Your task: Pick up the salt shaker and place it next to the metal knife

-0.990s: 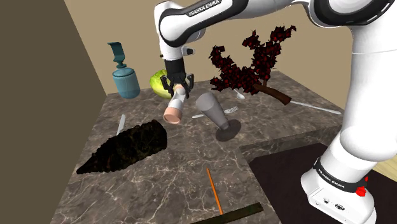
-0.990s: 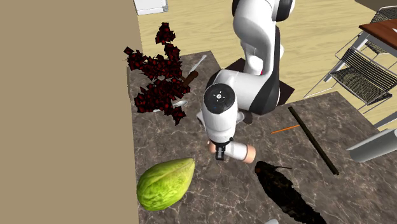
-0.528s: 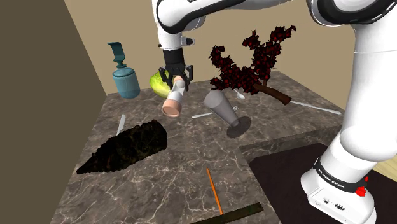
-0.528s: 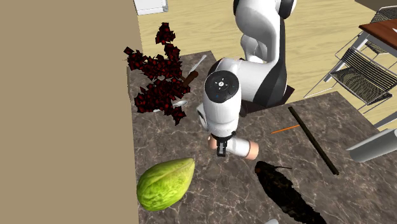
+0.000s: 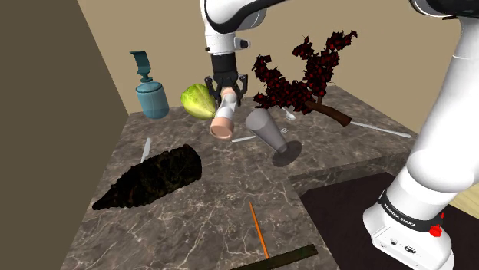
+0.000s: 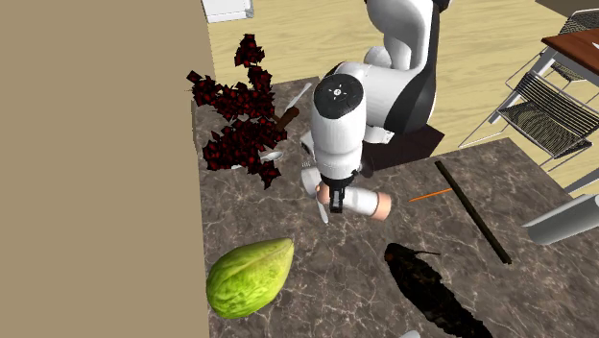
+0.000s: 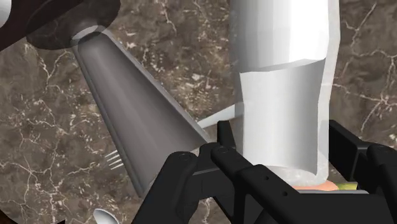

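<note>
My gripper (image 5: 227, 93) is shut on the salt shaker (image 5: 223, 120), a white cylinder with a pinkish end. The shaker hangs tilted above the marble counter (image 5: 222, 192). In the second exterior view the gripper (image 6: 333, 196) holds the shaker (image 6: 363, 202) lying sideways in the air. In the wrist view the black fingers (image 7: 224, 147) clasp the white shaker (image 7: 283, 83). One thin metal knife (image 5: 145, 149) lies at the shoulder view's left beside a black rough cone. A longer silver blade (image 5: 382, 130) lies at the far right.
A grey cone-shaped vessel (image 5: 269, 136) leans on its dark foot just right of the shaker, with a fork (image 5: 265, 136) behind it. A green cabbage-like lump (image 5: 196, 100), a teal jar (image 5: 151, 99), a dark red branch (image 5: 307, 73) and an orange stick (image 5: 259, 229) share the counter.
The gripper has carried the shaker up and toward the shoulder view's right, past the green lump. The grey vessel has shifted to the right.
</note>
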{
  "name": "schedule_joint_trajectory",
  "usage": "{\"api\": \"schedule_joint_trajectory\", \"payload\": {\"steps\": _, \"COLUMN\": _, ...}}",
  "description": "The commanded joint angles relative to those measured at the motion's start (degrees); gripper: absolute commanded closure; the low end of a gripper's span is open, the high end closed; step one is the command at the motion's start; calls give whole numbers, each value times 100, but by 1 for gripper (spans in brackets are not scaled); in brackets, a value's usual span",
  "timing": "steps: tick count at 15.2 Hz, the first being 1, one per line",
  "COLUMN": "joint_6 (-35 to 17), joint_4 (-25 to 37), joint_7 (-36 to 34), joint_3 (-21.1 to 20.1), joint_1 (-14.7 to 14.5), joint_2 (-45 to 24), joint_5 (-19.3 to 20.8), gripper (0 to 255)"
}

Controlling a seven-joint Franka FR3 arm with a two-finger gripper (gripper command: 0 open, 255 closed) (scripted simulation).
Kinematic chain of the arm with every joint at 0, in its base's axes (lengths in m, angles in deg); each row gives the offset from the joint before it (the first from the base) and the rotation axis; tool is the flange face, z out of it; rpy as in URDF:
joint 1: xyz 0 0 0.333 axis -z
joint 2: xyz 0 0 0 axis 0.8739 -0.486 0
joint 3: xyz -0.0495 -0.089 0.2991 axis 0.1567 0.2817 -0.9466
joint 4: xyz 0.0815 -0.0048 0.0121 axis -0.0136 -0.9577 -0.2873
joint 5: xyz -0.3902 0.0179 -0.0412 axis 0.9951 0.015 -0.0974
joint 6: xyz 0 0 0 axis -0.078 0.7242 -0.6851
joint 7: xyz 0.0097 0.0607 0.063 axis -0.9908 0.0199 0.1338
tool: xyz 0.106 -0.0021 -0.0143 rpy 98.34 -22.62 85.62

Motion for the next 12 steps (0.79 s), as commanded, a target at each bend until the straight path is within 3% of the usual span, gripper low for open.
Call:
{"api": "schedule_joint_trajectory", "payload": {"steps": 1, "joint_6": -148, "joint_4": -672, "joint_7": 253, "joint_3": 30, "joint_1": 177, "joint_2": 566, "joint_5": -237, "gripper": 255}}
{"api": "schedule_joint_trajectory", "payload": {"steps": 12, "joint_6": -238, "joint_4": -3230, "joint_7": 1603, "joint_3": 666, "joint_1": 479, "joint_2": 3094, "joint_5": -1012, "gripper": 255}}
